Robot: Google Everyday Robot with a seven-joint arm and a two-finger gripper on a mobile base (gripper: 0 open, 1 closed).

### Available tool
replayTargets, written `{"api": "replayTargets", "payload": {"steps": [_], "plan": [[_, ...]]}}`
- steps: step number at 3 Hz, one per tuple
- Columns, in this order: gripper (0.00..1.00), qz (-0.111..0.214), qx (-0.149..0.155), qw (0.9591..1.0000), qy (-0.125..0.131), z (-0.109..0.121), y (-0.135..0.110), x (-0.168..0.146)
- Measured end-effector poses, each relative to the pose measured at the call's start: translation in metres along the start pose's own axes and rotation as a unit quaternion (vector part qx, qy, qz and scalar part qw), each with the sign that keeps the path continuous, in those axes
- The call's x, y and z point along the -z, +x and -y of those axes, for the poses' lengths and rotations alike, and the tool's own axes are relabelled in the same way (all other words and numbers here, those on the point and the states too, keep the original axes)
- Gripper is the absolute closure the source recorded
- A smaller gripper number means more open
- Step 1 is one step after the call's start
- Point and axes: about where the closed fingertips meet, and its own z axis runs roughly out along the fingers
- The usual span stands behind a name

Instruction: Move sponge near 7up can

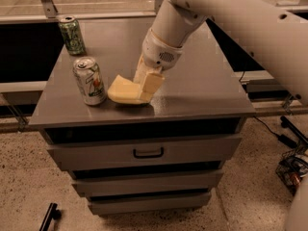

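Note:
The pale yellow sponge (124, 90) lies on the grey cabinet top (202, 88), near its front edge, a short gap to the right of the 7up can (89, 81). The can is silver-white with a red dot and green marks and stands upright at the front left. My gripper (147, 86) comes down from the white arm at the upper right. Its yellowish fingers (151, 84) are open at the sponge's right end.
A darker green patterned can (72, 35) stands upright at the back left corner of the cabinet top. The cabinet has drawers below, one with a dark handle (148, 153). A dark tool (48, 216) lies on the speckled floor. Cables and a basket (291, 170) are at right.

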Motion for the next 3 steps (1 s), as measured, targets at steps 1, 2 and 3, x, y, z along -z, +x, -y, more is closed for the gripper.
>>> {"api": "replayTargets", "payload": {"steps": [1, 2, 3], "plan": [[0.15, 0.0, 0.0, 1.0, 0.0, 0.0005, -0.0007, -0.0015], [0.0, 0.001, 0.001, 1.0, 0.0, 0.001, -0.0015, -0.0031], [0.0, 0.001, 0.001, 1.0, 0.0, 0.0011, -0.0015, -0.0031]]}}
